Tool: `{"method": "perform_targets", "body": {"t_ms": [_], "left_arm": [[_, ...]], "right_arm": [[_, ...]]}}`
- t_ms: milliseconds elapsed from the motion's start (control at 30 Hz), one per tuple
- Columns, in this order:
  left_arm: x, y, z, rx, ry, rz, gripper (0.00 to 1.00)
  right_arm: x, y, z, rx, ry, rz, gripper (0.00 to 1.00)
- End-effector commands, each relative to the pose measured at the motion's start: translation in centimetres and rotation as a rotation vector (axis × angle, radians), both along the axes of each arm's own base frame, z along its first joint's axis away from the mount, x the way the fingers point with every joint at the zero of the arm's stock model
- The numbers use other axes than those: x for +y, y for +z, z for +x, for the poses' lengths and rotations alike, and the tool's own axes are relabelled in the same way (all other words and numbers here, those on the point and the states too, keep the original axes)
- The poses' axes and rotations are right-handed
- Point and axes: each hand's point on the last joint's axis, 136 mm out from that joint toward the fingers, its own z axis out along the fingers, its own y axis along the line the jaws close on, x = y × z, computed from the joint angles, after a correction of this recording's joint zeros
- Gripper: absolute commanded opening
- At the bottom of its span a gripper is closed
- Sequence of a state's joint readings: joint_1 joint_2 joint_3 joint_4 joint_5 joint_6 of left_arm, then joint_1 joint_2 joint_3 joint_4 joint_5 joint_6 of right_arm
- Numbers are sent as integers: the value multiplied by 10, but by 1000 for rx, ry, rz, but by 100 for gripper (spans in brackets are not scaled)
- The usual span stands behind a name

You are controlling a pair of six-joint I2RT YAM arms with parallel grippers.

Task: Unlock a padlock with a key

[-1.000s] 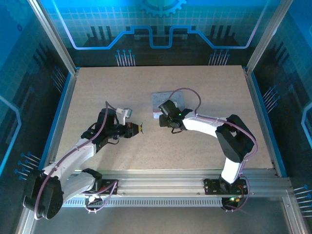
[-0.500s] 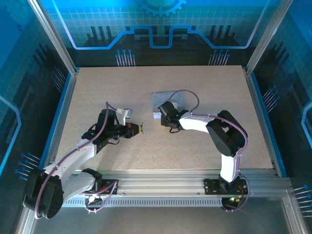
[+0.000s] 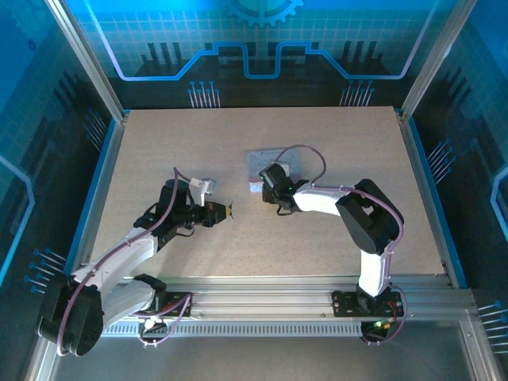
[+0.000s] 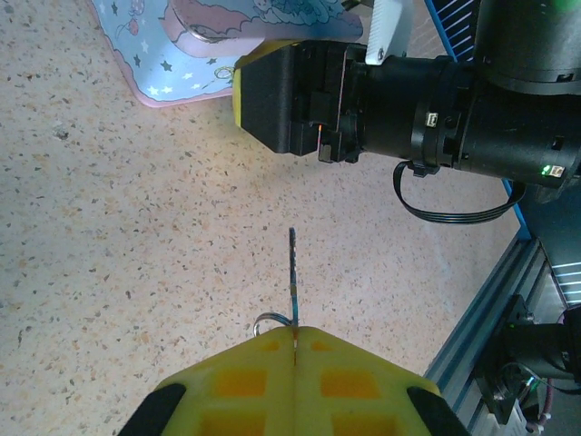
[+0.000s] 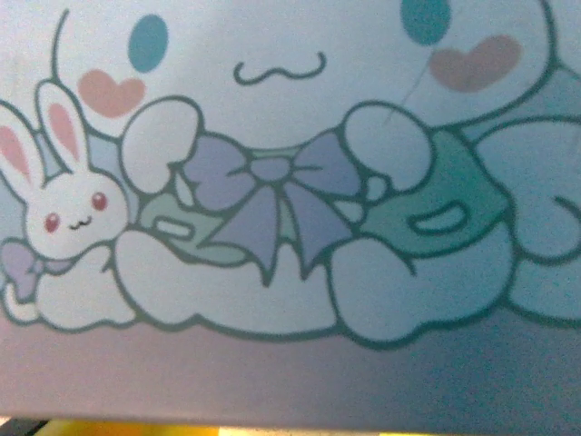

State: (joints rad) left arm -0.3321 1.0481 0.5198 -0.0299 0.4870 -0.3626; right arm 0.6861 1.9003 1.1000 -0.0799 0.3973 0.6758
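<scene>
My left gripper (image 4: 295, 332) is shut on the key (image 4: 292, 272), a thin dark blade that sticks straight out from between the yellow fingertips, with its small silvery ring (image 4: 269, 320) beside them. In the top view the left gripper (image 3: 225, 210) sits left of centre and points right. My right gripper (image 3: 257, 190) is pressed against the near left corner of the cartoon-printed tin (image 3: 272, 165). Its yellow fingers (image 4: 239, 84) are next to the tin (image 4: 172, 54). The right wrist view shows the tin's printed face (image 5: 290, 182) very close. The padlock is hidden.
A thin silvery arc (image 4: 211, 36) lies on the tin's pink side, and I cannot tell what it is. The silver frame rail (image 4: 490, 309) runs along the table's near edge. Bare speckled tabletop (image 3: 198, 151) surrounds both grippers.
The right arm has folded its elbow up and lowered its gripper, tight against the tin. The left gripper has stayed almost still, holding the key.
</scene>
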Motion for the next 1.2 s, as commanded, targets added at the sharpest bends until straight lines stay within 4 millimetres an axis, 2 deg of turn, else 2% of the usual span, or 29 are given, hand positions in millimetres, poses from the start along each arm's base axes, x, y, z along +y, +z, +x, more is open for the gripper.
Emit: {"method": "perform_targets", "body": {"t_ms": [0,133,300,533,667,767,967,1167], "left_arm": [[-2,-2,-3,-16,-23,6,0],[-2,-3,-4,-15,-23,5,0],[-2,-3,-3,-13,-21,4,0],[-2,-4,-4,-12,-24,8,0],[-1,-5,-5,-12,-28,15,0],[-1,-6,-5,-15,-31,17,0],[-2,-7,-4,-32,-28,24,0],[-16,-5,-10,-112,-80,35,0]], "right_arm": [[-14,5,11,-41,-34,-18,48],[-18,1,11,-31,-39,-25,51],[-18,-2,13,-27,-45,-31,50],[-15,-5,19,-35,-41,-36,36],[-9,-4,20,-40,-23,-25,22],[-5,0,19,-38,-6,-4,15],[3,11,6,16,46,36,8],[21,17,-13,109,145,110,2]]}}
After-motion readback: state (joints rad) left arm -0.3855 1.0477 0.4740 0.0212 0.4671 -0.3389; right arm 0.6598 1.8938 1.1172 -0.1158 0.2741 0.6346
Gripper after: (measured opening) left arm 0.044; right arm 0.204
